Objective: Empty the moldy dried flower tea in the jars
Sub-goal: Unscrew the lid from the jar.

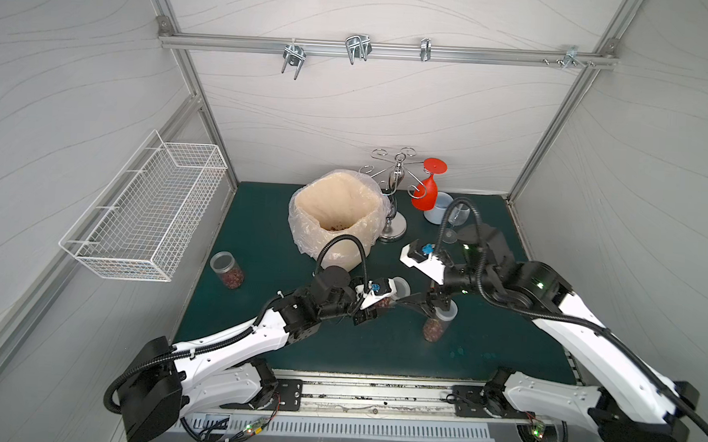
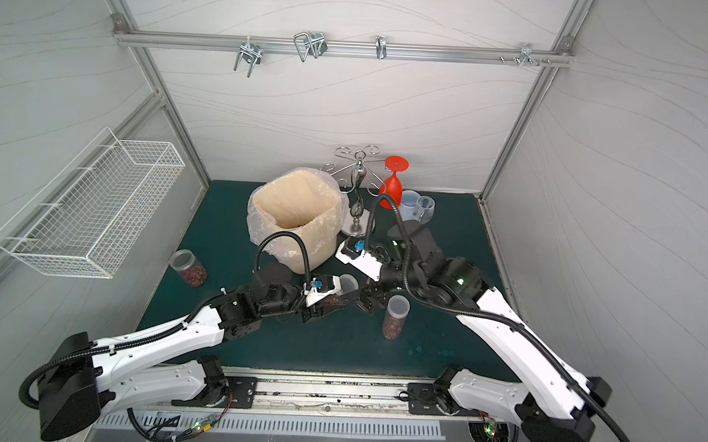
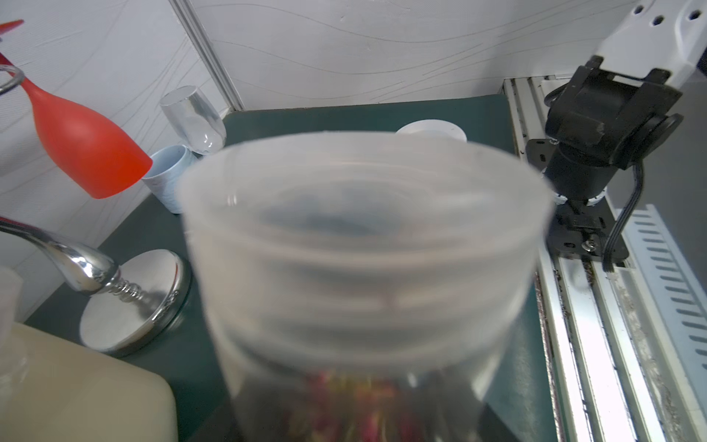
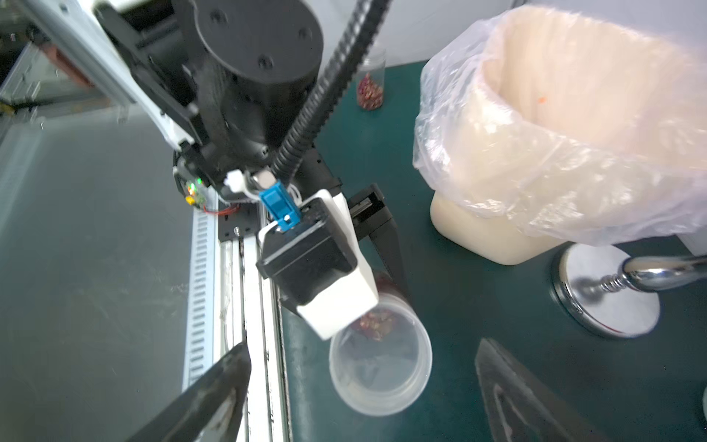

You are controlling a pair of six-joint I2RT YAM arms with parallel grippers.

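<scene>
With my left gripper (image 1: 374, 308) clamped on the tilted jar (image 4: 382, 367) near the bin (image 4: 497, 237), tea (image 4: 377, 323) inside, I would centre the wide-spread, empty right gripper (image 4: 365, 342) squarely around the lid (image 3: 363, 237) before closing and twisting.

Green mat (image 1: 378, 352) carries lined bin (image 1: 302, 227), chrome rack (image 1: 393, 229), mug (image 1: 435, 213), wine glass (image 1: 457, 219), short jar (image 1: 227, 269) and tall jar (image 1: 436, 325).

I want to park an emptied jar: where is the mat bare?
Bare: the front strip of the mat, between the rail and the standing jar; the back-left corner beside the bin. Crowded: back right, with chrome stand, red glass, mug and wine glass, and the middle around the held jar.
</scene>
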